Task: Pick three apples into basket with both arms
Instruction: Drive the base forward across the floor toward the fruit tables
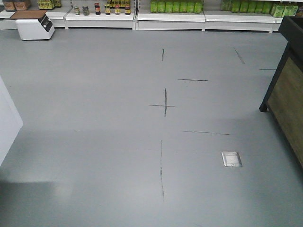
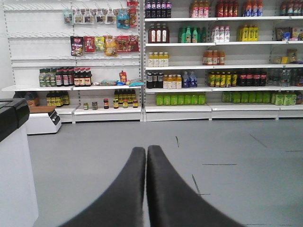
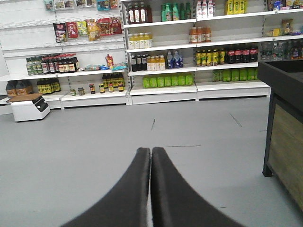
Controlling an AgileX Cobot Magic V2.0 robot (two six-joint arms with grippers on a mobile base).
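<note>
Right now, nothing of the task is seen in the front view. Mostly a grey floor [image 1: 94, 118] is shown, with thin dark lines on it and a small metal plate [image 1: 231, 159] set into it. Low white shelves [image 1: 170, 21] are lined up at the far end, and green bottles [image 1: 176, 6] are stood on them. A dark stand [image 1: 286, 94] with a wooden side is seen at the right edge. No apples and no basket are found here.

Next, in the left wrist view, the left end effector [image 2: 146, 150] is seen from behind. Its two black fingers are pressed together, and nothing is held between them. It is pointed at the tall shelves, which are filled with bottles and bags. A white cabinet [image 2: 14, 179] is stood close by on the left. The apples and the basket are not seen here either.

Last, in the right wrist view, the right end effector [image 3: 151, 152] is shut tight too, and nothing is held. The dark stand is shown close on the right, but its top cannot be seen.

So it cannot be told where the apples and the basket are. It is judged that the dark stand or the white cabinet could be bumped, because both are so near. An apple could also be pushed and rolled away if the fingers are not opened first.
</note>
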